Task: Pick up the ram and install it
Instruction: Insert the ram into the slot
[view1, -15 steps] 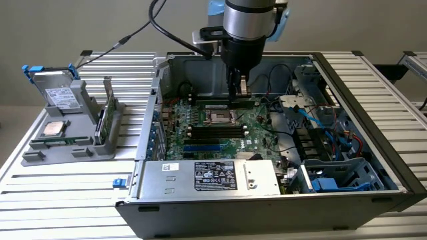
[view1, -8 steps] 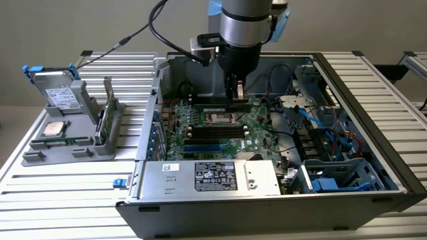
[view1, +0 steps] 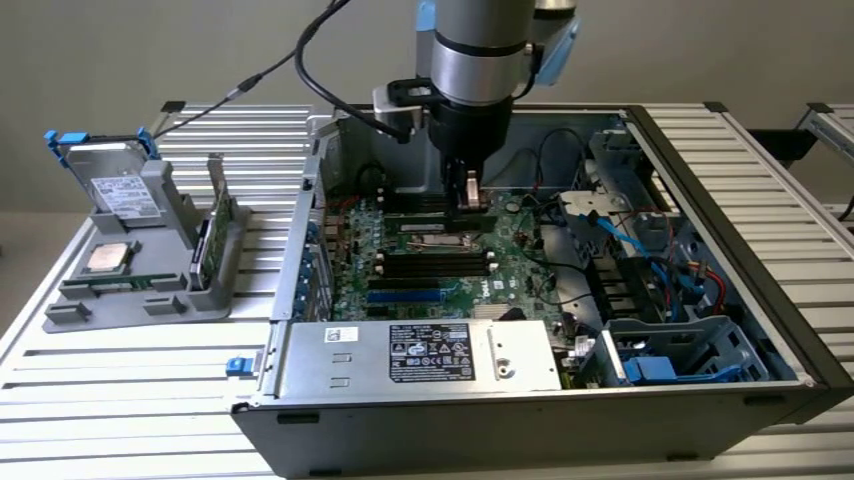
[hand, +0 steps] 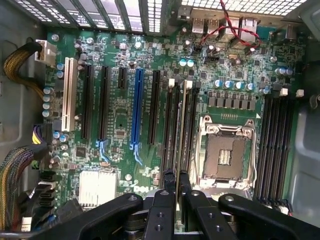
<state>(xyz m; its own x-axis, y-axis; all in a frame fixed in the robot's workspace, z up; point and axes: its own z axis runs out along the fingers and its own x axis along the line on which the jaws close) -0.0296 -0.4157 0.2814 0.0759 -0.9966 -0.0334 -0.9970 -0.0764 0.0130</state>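
Clamped narrow on the ram (hand: 181, 130), gripper (hand: 179, 199) with one finger flat to either face, stick held on edge. Long axis running straight out from the fingers, parallel to the black memory slots (hand: 168, 130) and directly over that bank, just beside the empty CPU socket (hand: 223, 150). Cannot tell whether the lower edge touches a slot. Neighbouring slot walls close on both sides, so probably little room for skew. Further across the motherboard (hand: 120, 125), a blue expansion slot (hand: 137, 110) and a second memory bank (hand: 277, 145), both well apart. Beyond, inside the computer case (view1: 747, 200), the power supply (view1: 414, 355); outside, on the exterior view's left, a grey holder (view1: 120, 300) carrying a square processor chip (view1: 107, 258).
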